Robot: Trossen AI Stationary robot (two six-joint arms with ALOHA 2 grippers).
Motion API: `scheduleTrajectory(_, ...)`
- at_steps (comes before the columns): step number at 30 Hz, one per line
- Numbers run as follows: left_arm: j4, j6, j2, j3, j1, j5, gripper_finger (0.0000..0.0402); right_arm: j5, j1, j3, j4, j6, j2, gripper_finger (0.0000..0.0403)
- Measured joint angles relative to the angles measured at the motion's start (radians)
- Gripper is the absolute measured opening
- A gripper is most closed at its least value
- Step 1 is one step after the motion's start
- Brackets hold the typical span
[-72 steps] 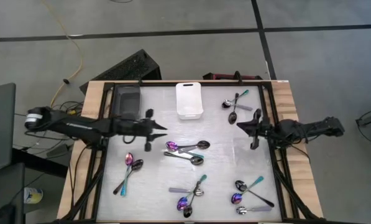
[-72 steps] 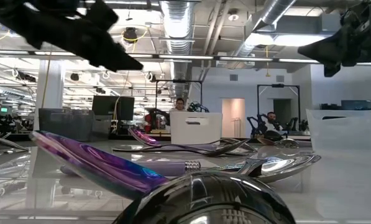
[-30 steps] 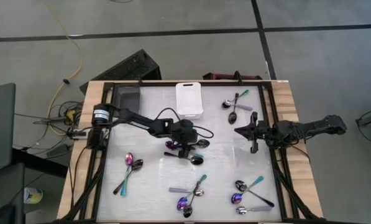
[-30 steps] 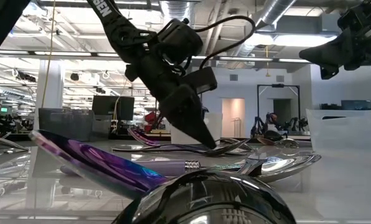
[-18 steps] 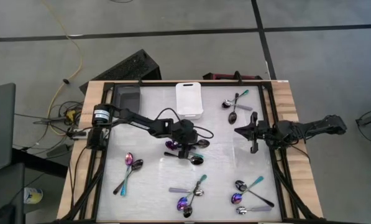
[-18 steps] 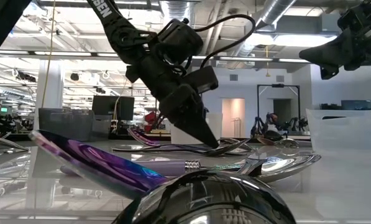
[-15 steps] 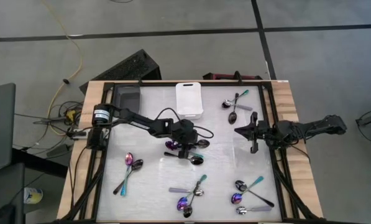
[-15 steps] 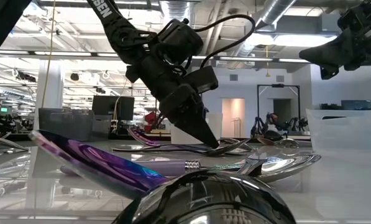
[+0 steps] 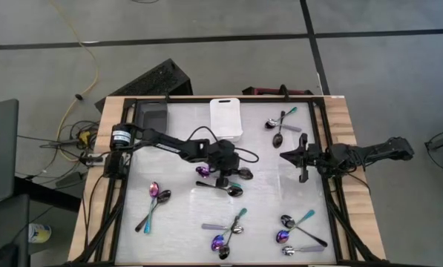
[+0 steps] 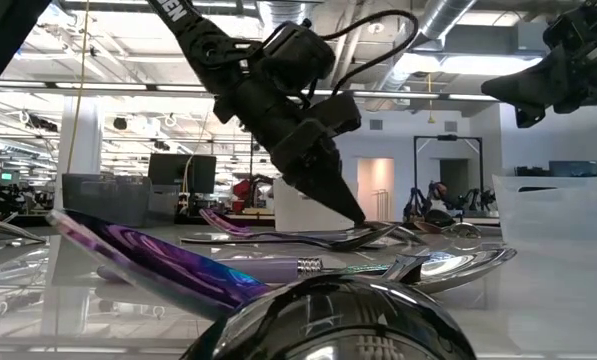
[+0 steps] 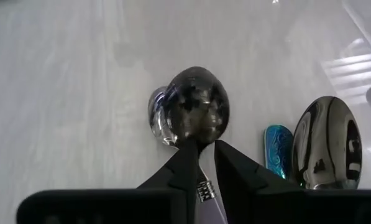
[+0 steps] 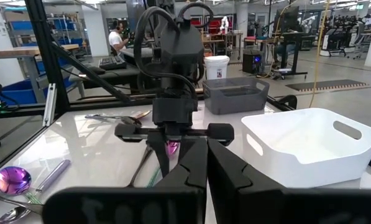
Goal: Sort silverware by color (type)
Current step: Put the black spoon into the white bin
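Pickup under way: your left gripper (image 11: 201, 163) pinches a black spoon (image 11: 194, 109) at frame centre. Next, lift it clear; right gripper (image 9: 303, 176) waits, fingers together, centre right.

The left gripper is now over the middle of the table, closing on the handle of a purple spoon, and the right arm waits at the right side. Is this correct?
Not quite: the spoon between the left gripper's fingers is black, not purple, as the left wrist view shows. The rest is correct.

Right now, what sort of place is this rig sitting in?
Likely a robotics lab or workshop: exposed ceiling ducts, other workbenches with a seated person, bare concrete floor around the table.
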Motion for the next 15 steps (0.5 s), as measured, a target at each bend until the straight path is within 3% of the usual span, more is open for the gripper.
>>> scheduleTrajectory(7,-0.056,0.017,-0.031,0.03,0.002,0.001,0.0003,0.0,0.0,0.0,0.0,0.0,0.0,0.0033)
scheduleTrajectory(15,-0.133,0.06,-0.049,0.029,0.002,-0.016,0.0055,0.002,0.0,0.0,-0.003,0.0,0.0,0.0033)
